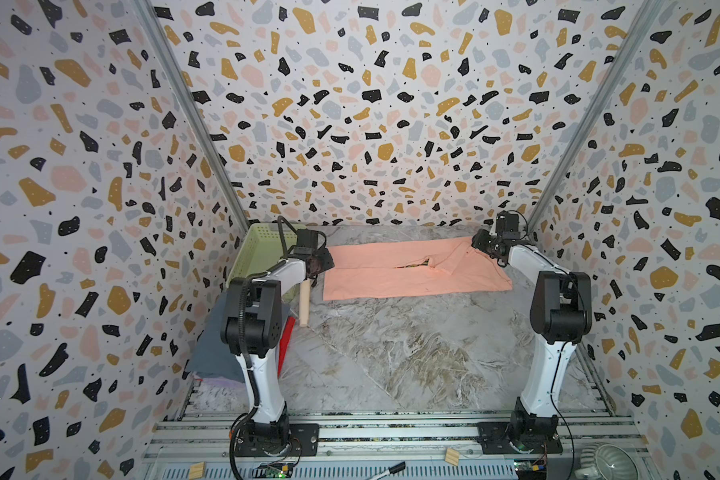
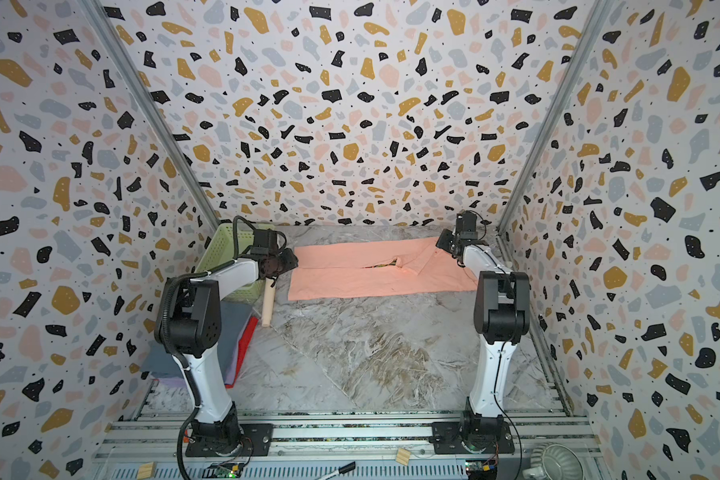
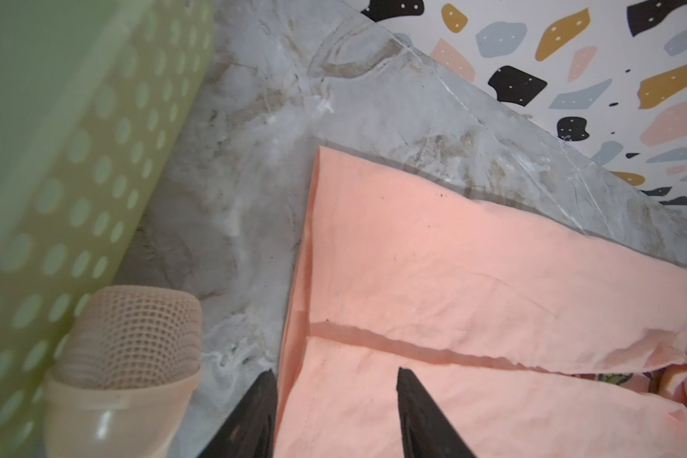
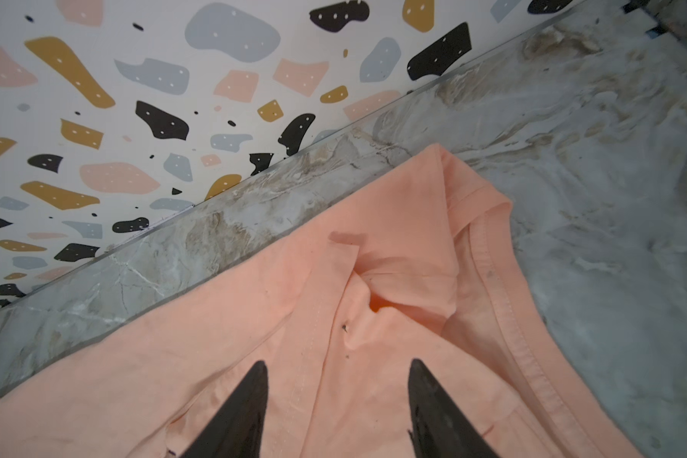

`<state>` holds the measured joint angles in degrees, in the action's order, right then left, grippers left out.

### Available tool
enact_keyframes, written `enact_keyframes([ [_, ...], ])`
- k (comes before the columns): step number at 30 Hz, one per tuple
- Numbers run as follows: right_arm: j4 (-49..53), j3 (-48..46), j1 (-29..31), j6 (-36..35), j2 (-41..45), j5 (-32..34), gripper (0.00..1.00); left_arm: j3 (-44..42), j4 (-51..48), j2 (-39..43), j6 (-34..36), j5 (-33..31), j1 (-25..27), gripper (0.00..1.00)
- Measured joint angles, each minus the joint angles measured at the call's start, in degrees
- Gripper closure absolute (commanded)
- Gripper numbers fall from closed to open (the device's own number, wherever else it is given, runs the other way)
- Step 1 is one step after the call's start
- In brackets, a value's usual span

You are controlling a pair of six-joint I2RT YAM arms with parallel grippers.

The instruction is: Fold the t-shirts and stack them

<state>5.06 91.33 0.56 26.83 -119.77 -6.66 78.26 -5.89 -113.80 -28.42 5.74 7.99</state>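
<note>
Marble tabletop (image 1: 391, 353) carries everything.

Salmon-peach t-shirt (image 1: 371, 278): flat across the far part of the tabletop, a long band with both long edges turned in to meet along the middle. A sliver of print shows at the gap.

Pale green basket (image 1: 262, 245): far left corner.

Folded stack, near left, partly behind the left arm: slate-grey t-shirt (image 1: 208, 353) on top, with the edges of the lavender t-shirt (image 1: 217, 380) and the red t-shirt (image 1: 285, 332) showing.

Wooden stick (image 1: 305, 303): just beside the basket.

Left fingers (image 3: 421, 416): apart at the shirt's left end, gripping nothing.

Right fingers (image 4: 239, 416): apart over the collar end, gripping nothing.
</note>
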Motion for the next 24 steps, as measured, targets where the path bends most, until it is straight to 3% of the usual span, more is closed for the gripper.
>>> enact_keyframes([
  [9,-2.49,-0.74,3.91,0.66,-2.64,-3.74,0.43,2.38,2.40,-4.11,0.66,5.33,5.79,0.47],
  [17,-1.75,-0.13,5.75,2.32,-8.39,-4.07,0.43,3.41,4.42,-9.27,0.50,5.68,5.57,0.47],
  [20,-0.37,2.10,5.79,2.93,-9.66,-3.93,0.43,1.57,5.29,-8.63,1.09,5.27,5.75,0.47],
  [24,0.55,8.74,5.79,3.69,-13.92,-5.14,0.43,-7.37,8.50,-3.34,1.64,4.37,7.50,0.47],
])
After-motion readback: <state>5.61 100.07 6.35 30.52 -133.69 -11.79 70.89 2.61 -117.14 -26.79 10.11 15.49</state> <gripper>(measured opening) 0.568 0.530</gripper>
